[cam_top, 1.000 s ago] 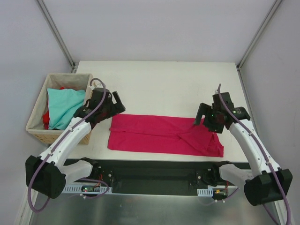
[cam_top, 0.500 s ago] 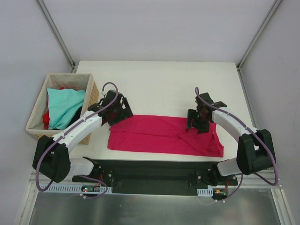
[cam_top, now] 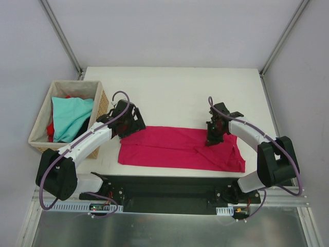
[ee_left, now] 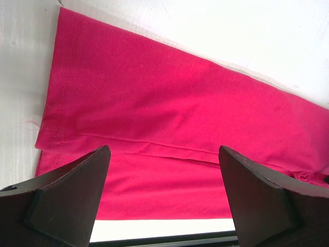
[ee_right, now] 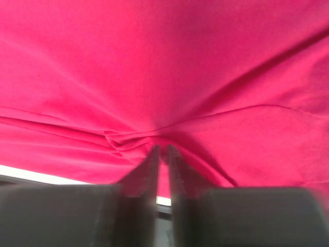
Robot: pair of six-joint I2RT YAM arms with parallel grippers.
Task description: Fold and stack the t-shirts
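A crimson-magenta t-shirt (cam_top: 169,149) lies flat as a long folded strip near the table's front edge. My right gripper (cam_top: 212,140) is pressed down on its right part and shut on a small bunched fold of the cloth (ee_right: 133,140); wrinkles run out from the pinch at the gripper (ee_right: 162,150). My left gripper (cam_top: 134,126) hovers open over the shirt's far left corner. The red cloth (ee_left: 169,113) shows between the wide-spread left gripper (ee_left: 163,150) fingers, untouched. A light teal t-shirt (cam_top: 69,116) and a red one (cam_top: 50,128) lie in the basket.
The woven wicker basket (cam_top: 38,138) stands at the table's left edge, next to my left arm. The white table (cam_top: 175,92) stretches behind the shirt. A black rail (cam_top: 169,188) runs along the front edge.
My right gripper moved left and down onto the shirt's right part and shut on a fold. My left gripper shifted right to the shirt's left corner and stayed open.
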